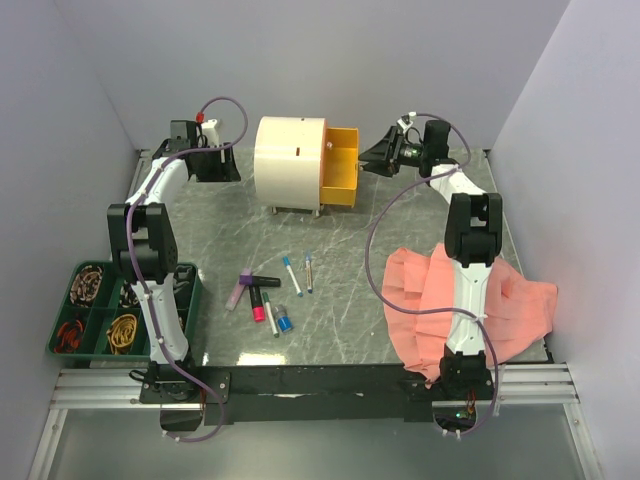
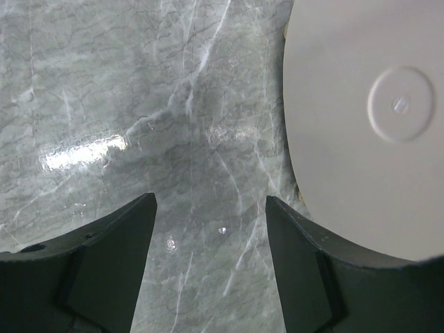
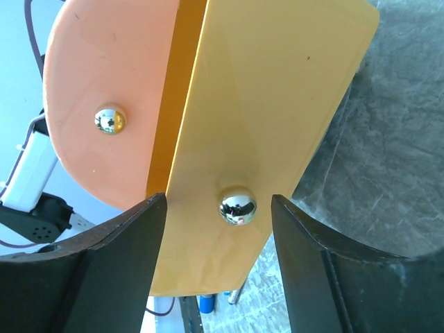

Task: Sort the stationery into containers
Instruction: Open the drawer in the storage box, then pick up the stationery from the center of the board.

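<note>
Several pens and markers lie loose up front on the marble table, none in a drawer, sitting between a green tray on the left and a salmon cloth bunched under the right arm. Further back is the cream drum cabinet with one yellow drawer pulled out to its right. The right gripper faces that drawer front. Only its wrist cam shows the jaws spread on either side of the shiny knob, not touching it, with a second knob beside it. The left gripper is by the drum's other end, and its own cam shows it gaping over bare marble, holding nothing.
</note>
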Tool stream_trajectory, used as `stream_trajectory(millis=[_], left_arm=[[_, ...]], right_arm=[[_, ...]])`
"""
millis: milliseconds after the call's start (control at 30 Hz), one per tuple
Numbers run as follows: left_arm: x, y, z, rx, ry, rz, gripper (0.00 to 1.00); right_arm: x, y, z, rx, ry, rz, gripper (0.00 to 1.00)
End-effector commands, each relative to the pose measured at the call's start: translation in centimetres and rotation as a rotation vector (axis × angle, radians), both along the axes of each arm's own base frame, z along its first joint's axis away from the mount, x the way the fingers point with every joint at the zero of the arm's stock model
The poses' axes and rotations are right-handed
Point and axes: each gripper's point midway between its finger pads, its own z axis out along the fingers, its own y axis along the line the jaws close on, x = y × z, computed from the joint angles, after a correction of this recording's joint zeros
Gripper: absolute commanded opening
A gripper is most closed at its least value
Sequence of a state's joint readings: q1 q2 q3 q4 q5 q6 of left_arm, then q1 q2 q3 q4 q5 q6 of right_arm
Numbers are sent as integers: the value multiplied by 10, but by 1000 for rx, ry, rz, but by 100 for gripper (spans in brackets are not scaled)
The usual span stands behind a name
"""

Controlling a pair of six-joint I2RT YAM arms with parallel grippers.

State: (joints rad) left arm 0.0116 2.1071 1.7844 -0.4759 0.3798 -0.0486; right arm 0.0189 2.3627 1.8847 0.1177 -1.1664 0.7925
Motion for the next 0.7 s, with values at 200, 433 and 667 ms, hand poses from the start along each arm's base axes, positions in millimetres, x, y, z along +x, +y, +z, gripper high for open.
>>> stream_trajectory(millis=[200,433,667], left_arm=[[-1,21,41,58,-93,66,73],[-41,40,63,112,-103,128,75],[-85,48,67,122,-96,185,81]], right_arm=[[-17,-45,31,-95,-82,-68,73],[-42,-102,16,-346,-132,-139,73],[-104,-112,15,-656,-154,-191,73]])
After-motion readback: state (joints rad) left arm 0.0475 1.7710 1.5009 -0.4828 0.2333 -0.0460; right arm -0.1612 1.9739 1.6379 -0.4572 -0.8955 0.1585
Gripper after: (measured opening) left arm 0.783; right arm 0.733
